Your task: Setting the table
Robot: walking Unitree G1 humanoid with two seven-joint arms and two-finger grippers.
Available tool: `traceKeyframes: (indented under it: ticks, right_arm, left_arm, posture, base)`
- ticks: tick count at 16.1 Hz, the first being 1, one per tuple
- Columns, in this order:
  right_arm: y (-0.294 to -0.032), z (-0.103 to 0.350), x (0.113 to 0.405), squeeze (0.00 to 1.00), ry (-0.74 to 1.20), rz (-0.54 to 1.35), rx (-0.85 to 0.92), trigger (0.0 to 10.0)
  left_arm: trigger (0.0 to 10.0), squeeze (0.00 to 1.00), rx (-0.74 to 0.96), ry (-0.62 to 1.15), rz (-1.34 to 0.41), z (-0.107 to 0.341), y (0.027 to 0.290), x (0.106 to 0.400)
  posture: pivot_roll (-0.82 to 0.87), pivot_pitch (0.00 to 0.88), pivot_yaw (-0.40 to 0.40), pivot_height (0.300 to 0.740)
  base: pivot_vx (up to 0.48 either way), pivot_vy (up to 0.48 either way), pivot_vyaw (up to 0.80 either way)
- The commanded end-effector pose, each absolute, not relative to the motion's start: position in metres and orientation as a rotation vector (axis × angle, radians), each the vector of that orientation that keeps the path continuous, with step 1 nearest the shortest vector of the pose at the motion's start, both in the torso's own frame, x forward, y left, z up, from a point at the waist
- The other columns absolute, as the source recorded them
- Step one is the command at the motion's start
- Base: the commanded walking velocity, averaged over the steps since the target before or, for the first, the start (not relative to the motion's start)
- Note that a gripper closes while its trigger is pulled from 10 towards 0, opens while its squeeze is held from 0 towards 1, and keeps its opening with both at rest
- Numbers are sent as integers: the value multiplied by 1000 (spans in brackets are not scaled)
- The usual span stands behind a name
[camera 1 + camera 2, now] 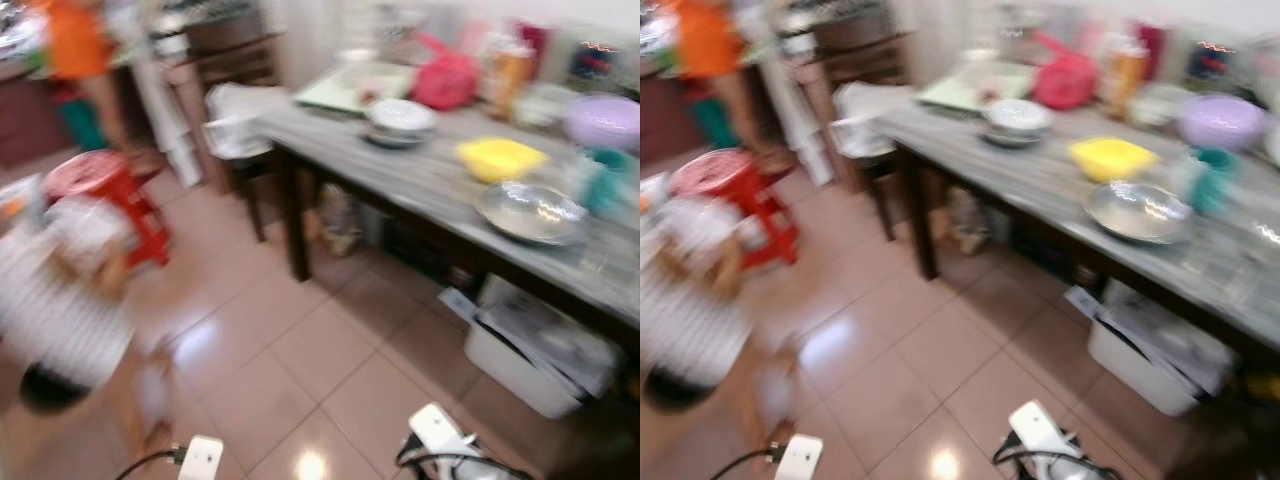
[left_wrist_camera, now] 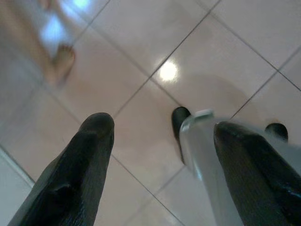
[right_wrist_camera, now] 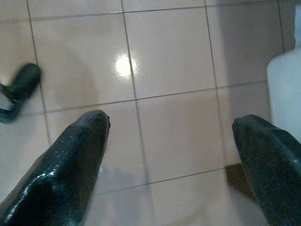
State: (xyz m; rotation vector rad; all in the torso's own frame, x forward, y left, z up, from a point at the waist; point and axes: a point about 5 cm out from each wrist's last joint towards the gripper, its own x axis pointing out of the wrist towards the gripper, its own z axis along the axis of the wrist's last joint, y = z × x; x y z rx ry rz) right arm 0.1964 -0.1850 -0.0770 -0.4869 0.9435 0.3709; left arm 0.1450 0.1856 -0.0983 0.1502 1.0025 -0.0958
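Left gripper (image 2: 160,155): hanging low over the floor (image 1: 300,360), fingers spread wide, nothing between them; idle because walking, not working.
Right gripper (image 3: 171,155): same story, pointed down at tiles, fingers well apart and empty, pale bin edge at the frame's right.
Arms: white wrist ends poking in at the bottom edge of the head views, carried low, likely for travel.
Blur: heavy smear across the head views, so probably turning or stepping toward the table.
Bin (image 1: 540,360): lower right, white, tucked under the table; contents dark and too smeared to name.
Stool (image 1: 105,195): red, left of centre, standing on the tiles well apart from the table.
Table (image 1: 420,180): grey top on dark legs, running from centre to the right edge, crowded with dishes, presumably the stock to lay out.
Metal bowl (image 1: 532,212): right side, nearest the table edge; looks empty.
Yellow dish (image 1: 500,157): just behind it, shallow, seemingly empty.
Stacked bowls (image 1: 400,120): upper centre, white on a darker plate.
Purple bowl (image 1: 604,120): upper right, contents unreadable.
Red bag (image 1: 445,78): top centre, by a pale tray.
Person (image 1: 75,45): upper left, orange top, far off.
Progress: early, nothing picked up yet.
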Motion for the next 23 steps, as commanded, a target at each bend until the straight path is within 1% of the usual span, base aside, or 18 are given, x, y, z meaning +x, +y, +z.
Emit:
traceKeyframes:
  ticks: [1,5,9,10,15,21,23]
  right_arm:
    - [-169,-75,202,0,917,413,-475,10000]
    - [-168,-75,203,0,911,420,-483,10000]
    - [-166,-75,203,0,914,445,-496,10000]
    - [-166,-74,204,0,914,461,-506,10000]
    - [-157,-67,217,0,881,513,-540,10000]
    - [-146,-68,217,0,875,555,-552,10000]
    - [-143,-70,214,0,880,556,-542,10000]
  left_arm:
    - [10000,0,156,1014,-63,-98,195,142]
    - [10000,0,159,1025,-58,-99,196,140]
    - [10000,0,157,1019,-36,-99,196,140]
    - [10000,0,129,1007,-12,-99,195,141]
    - [10000,0,69,1017,68,-100,194,138]
    - [10000,0,84,1023,81,-100,197,137]
    - [10000,0,86,1024,79,-100,198,136]
  posture:
    - [-61,0,37,740]
    - [-60,0,38,740]
    - [-30,0,8,740]
    - [-3,0,-16,740]
    - [49,0,-62,740]
    - [76,0,-63,740]
    - [67,0,-45,740]
  base:
    - [0,0,800]
    - [0,0,800]
    - [0,0,800]
    - [0,0,569]
    - [0,0,0]
    - [0,0,0]
    - [0,0,0]
